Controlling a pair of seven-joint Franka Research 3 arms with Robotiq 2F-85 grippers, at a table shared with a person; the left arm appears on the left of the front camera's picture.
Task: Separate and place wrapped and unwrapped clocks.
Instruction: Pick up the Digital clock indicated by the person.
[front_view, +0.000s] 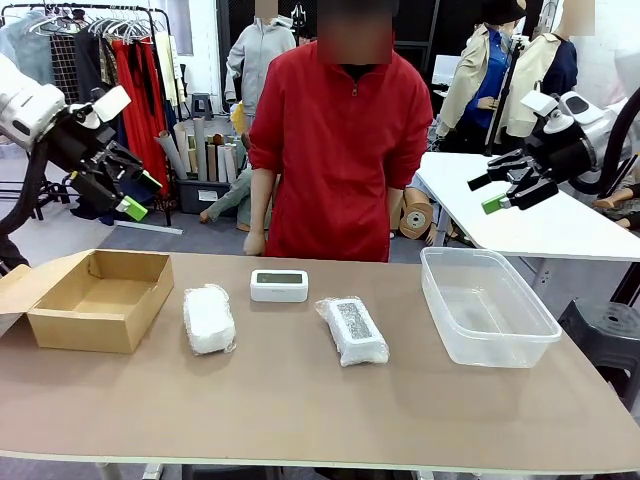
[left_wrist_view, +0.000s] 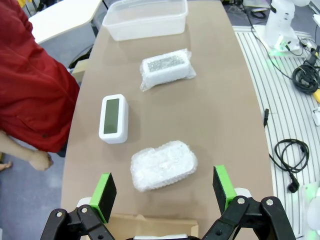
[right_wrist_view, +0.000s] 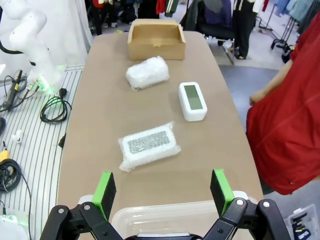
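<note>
Mid-table, your bare white clock shows a grey-green screen, long axis running three-to-nine o'clock; left gripper and right gripper both gape wide, empty.

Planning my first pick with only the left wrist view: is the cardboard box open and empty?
Observer: Yes, the cardboard box lies open and empty at the left end of the table.
Operator: Where is the right claw?
Observer: The right claw hangs open, raised high over the clear tub at the right end.
Operator: Is anything inside it? My view cuts its far part off.
Observer: No, the clear tub is empty all the way across.
</note>
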